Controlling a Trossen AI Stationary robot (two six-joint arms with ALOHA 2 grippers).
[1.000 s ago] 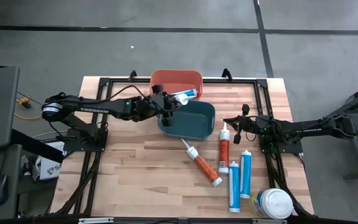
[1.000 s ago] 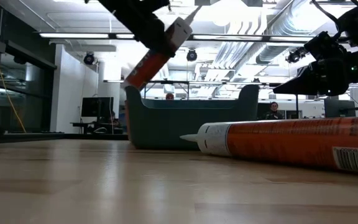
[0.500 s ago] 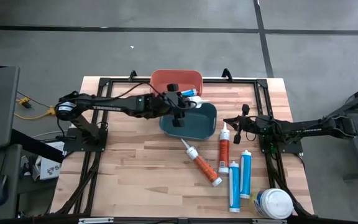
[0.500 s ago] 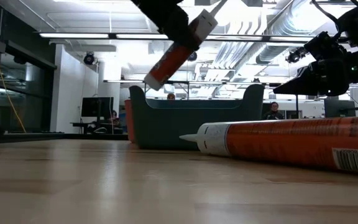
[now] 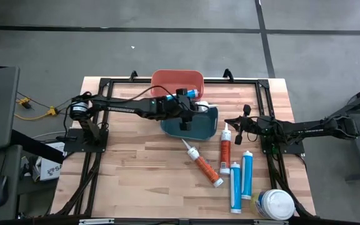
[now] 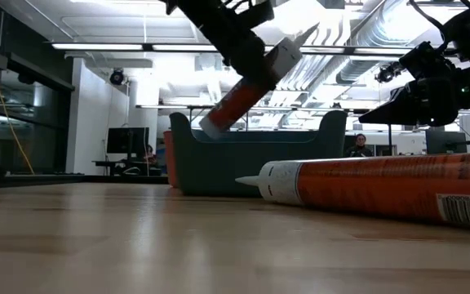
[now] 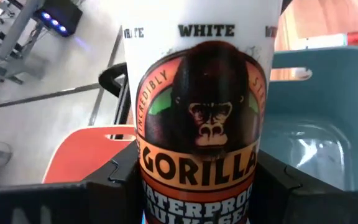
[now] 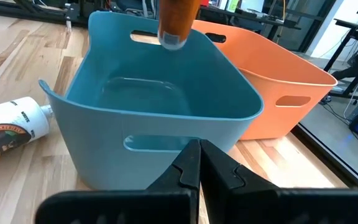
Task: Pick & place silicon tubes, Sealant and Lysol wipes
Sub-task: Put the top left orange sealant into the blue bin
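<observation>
My left gripper [image 5: 183, 112] is shut on an orange-and-white Gorilla sealant tube [image 6: 247, 86] above the teal bin [image 5: 195, 128]. The tube's lower end [image 8: 174, 25] hangs over the bin's opening. A red bin [image 5: 177, 80] behind it holds a blue tube [image 5: 189, 94]. Two orange tubes [image 5: 202, 164] [image 5: 225, 150] and two blue tubes [image 5: 235, 186] [image 5: 247, 174] lie on the table at the right. The Lysol wipes canister [image 5: 275, 204] stands at the near right corner. My right gripper [image 8: 199, 158] is shut and empty, right of the teal bin. My left gripper pinches the tube's round body [image 7: 197, 168] between its two fingers [image 7: 114, 180], on the part toward the nozzle end. The fingers lie across the tube. The tube is lifted clear and tilted, its nozzle [image 6: 308, 33] up toward the table's right and its flat end down over the teal bin.
The teal bin's inside [image 8: 142, 93] shows nothing in it. The black frame rails [image 5: 105, 81] run along the table's edges. Bare wood [image 5: 136, 175] lies at the near left.
My left gripper has carried the sealant tube toward the table's right edge, from the teal bin's left rim to over its middle. The tube has stayed tilted and has nudged the bin a little to the right. My right arm has kept still.
</observation>
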